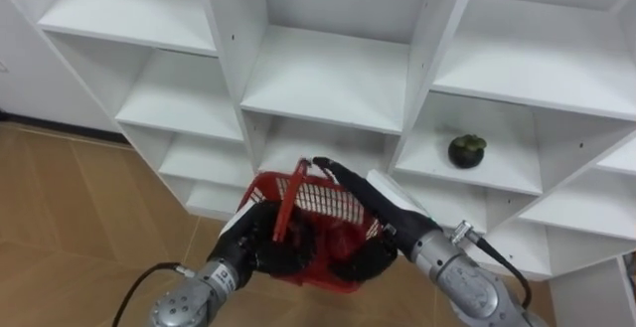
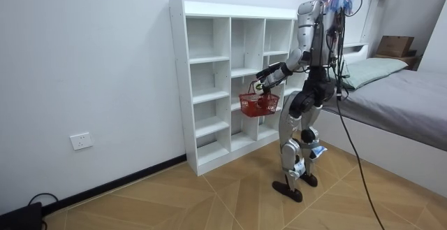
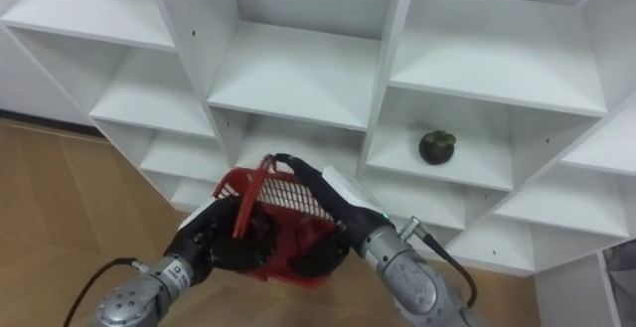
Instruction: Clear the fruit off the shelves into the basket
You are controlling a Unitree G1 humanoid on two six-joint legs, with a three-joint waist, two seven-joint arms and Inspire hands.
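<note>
Fruit (image 1: 467,150), small, dark and round with a leafy cap on top, sits alone in a right-column compartment of the white shelves (image 1: 328,79). It lies up and to the right of both hands, well apart from them. Being round, it has no long axis to line up with.

The right hand (image 1: 363,190) is the nearer one. Its fingers are straight and lie across the top of the red basket (image 1: 328,196), pointing up and left, away from the fruit. My judgement is that this hand must swing right and reach into the compartment.

The left hand (image 1: 256,243) is closed on the basket's raised handle, over the basket's left side. The dark shapes over the basket are my own hands.

Eye views show the fruit's exact compartment. The room view adds the stance: the robot stands upright facing the shelves, basket held out in front, with a bed (image 2: 405,90) behind it.
</note>
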